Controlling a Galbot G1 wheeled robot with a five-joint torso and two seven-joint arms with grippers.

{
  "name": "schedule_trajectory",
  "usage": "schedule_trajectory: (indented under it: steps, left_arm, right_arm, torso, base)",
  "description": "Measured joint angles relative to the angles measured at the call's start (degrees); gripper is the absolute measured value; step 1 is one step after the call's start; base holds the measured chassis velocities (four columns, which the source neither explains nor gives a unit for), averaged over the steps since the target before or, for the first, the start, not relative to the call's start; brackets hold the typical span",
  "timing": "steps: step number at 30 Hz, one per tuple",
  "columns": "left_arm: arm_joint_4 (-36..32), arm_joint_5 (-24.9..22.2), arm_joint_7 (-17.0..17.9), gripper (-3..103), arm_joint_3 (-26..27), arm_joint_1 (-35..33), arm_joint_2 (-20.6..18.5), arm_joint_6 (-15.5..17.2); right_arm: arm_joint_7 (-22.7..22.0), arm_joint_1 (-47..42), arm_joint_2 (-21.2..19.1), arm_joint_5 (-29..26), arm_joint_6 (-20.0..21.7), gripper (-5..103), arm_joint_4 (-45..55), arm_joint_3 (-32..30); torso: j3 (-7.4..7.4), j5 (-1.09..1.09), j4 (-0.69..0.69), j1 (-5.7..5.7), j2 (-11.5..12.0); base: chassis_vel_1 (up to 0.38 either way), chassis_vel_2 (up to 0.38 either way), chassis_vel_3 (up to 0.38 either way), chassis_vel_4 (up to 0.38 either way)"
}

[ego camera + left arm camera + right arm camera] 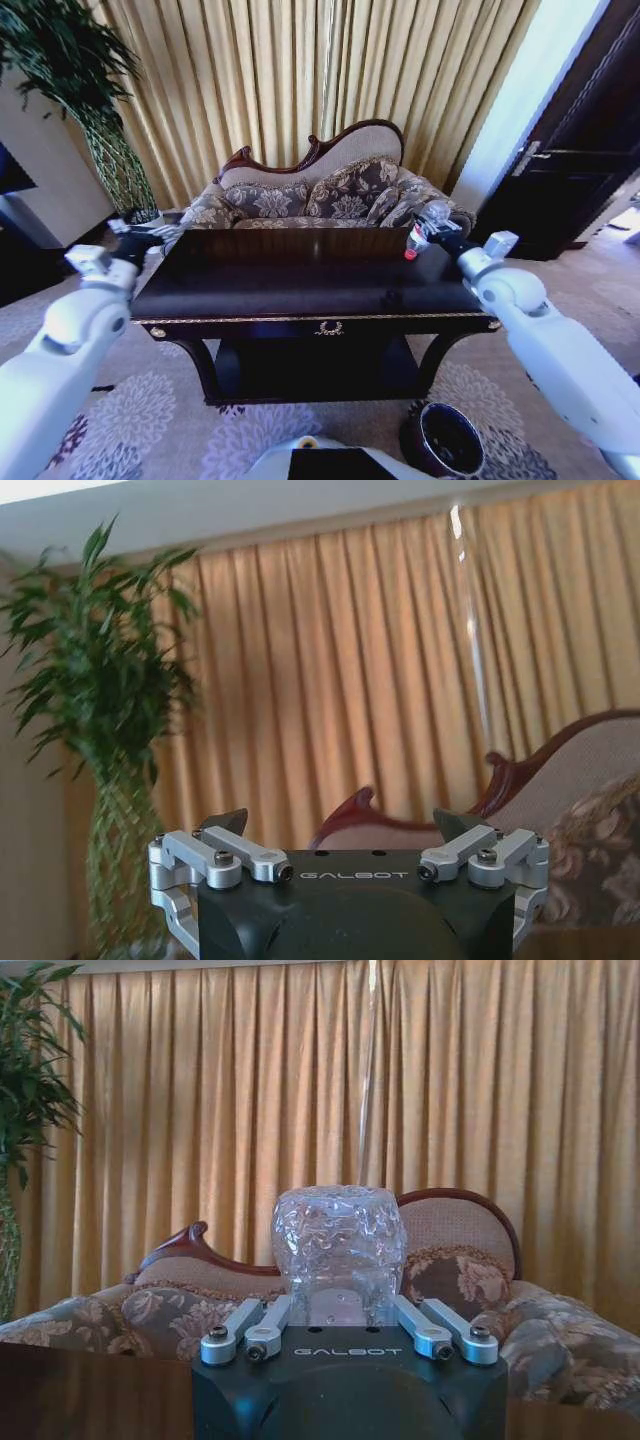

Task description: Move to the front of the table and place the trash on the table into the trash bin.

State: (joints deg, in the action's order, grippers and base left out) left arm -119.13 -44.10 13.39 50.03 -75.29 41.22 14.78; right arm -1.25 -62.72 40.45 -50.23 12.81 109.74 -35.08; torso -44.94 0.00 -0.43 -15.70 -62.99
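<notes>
Up over the table [300, 290], right gripper [428, 228] fingers clamp the bottle [337, 1250]; left gripper [342, 832] fingers apart.

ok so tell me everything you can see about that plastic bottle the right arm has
The bottle is small, of clear crinkled plastic, with a red cap and red label in the head view. It hangs clear above the table's far right corner, held by the right gripper, whose fingers close on its sides. It is tilted, cap end down toward the tabletop. In the right wrist view its base end points up, in front of the sofa and curtains. Whether anything is inside, I can't tell.
</notes>
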Motion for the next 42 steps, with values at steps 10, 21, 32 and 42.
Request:
schedule_trajectory:
  steps: [10, 21, 32, 42]
  left_arm:
    - [-1.4, -4.2, 0.7, 100, 12.0, -11.2, 3.8, 2.7]
    - [-4.0, -5.5, 2.2, 100, 11.8, -10.4, 3.9, 5.2]
    - [-5.6, -5.5, 2.2, 100, 10.7, -9.4, 3.9, 5.8]
    - [-5.7, -6.5, 0.3, 100, 10.0, -8.7, 3.3, 3.6]
  right_arm:
    - [-3.2, -4.9, 0.1, -0.3, 1.2, 26, 4.1, -3.7]
    - [-5.6, -4.7, 0.4, 1.4, 3.2, 26, 6.5, -1.9]
    - [-5.9, -6.1, 0.7, 1.6, 3.4, 26, 7.6, -3.3]
    - [-5.9, -7.3, 1.3, 1.8, 3.2, 26, 7.9, -4.8]
  torso:
    - [0.0, -0.02, 0.02, 0.01, 0.0]
    - [-0.01, -0.01, 0.0, 0.0, 0.0]
    - [-0.01, -0.02, 0.01, -0.02, 0.0]
    - [-0.01, -0.01, 0.01, -0.01, 0.0]
  base:
    - [0.0, 0.0, 0.0, 0.0]
    - [0.0, 0.0, 0.0, 0.0]
    - [0.0, 0.0, 0.0, 0.0]
    - [0.073, -0.069, -0.063, 0.073]
